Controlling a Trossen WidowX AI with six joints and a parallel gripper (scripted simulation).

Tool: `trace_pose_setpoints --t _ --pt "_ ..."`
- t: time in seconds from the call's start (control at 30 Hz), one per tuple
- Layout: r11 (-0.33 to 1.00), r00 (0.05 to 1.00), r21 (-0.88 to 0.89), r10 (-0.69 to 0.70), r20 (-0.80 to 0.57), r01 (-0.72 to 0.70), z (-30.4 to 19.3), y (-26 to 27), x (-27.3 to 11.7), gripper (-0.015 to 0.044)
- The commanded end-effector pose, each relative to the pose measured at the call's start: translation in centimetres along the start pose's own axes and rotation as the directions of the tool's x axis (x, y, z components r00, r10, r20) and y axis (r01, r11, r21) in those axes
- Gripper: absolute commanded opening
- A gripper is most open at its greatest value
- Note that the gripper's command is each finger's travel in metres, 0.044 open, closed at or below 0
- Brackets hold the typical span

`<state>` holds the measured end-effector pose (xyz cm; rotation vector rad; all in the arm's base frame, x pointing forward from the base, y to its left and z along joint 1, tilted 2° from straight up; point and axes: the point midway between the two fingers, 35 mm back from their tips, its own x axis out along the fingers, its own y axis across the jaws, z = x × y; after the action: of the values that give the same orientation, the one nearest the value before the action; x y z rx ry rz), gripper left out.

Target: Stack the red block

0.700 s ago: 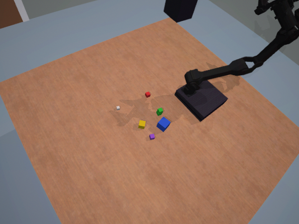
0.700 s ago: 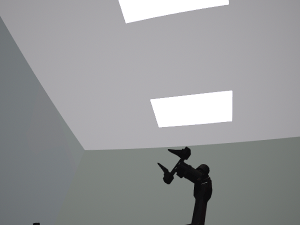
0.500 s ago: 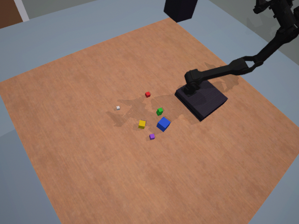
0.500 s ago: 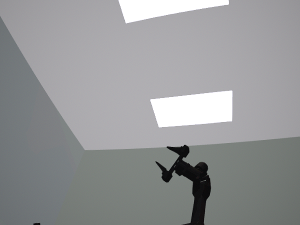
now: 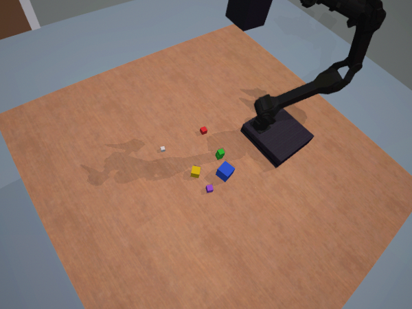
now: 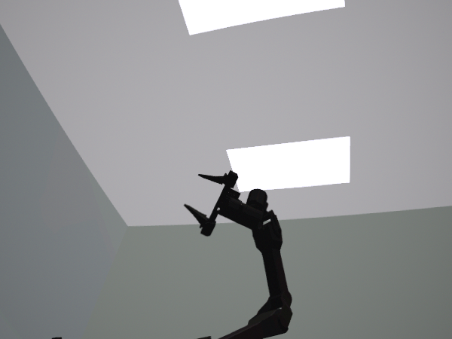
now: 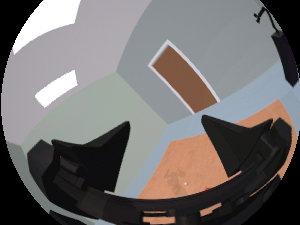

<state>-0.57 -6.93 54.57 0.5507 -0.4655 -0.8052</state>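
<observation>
The arm is raised high above its base, so the step in hand is the reach towards the red block (image 5: 203,130), with nothing grasped yet. The hand (image 6: 203,193) stands spread almost to its widest and holds nothing, its two pointed fingers well apart against the room in the wrist view. The red block lies on the worktop (image 5: 103,220), well apart from the hand and near the green tower (image 5: 220,153), which stands between it and the blue block (image 5: 224,170). The next move calls for bringing the hand down over the red block and squaring the jaws to two of its opposite faces (the tower close by wants a careful path). The block looks like a cube, so it has no long axis; its faces sit slightly turned against the worktop's edges.
</observation>
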Motion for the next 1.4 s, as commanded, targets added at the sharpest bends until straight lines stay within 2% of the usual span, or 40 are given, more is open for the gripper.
trace_pose_setpoints --t 0.0,0.3,0.6,0.9,1.2,1.37 --pt "0.991 0.991 -0.131 -0.037 -0.126 0.02 -4.0 0.4 3.9 0.044" --pt "0.896 0.88 -0.442 -0.187 -0.438 -0.03 -15.8 -1.2 11.9 0.044" --pt "0.736 0.638 -0.636 -0.378 -0.671 -0.232 -28.3 -6.2 15.6 0.044" --pt "0.614 0.292 -0.607 -0.54 -0.789 -0.504 -39.2 -13.2 14.0 0.044" --pt "0.59 -0.101 -0.382 -0.624 -0.775 -0.712 -47.4 -19.5 7.5 0.044" --pt "0.591 -0.129 -0.361 -0.628 -0.768 -0.722 -47.7 -20.3 7.4 0.044"
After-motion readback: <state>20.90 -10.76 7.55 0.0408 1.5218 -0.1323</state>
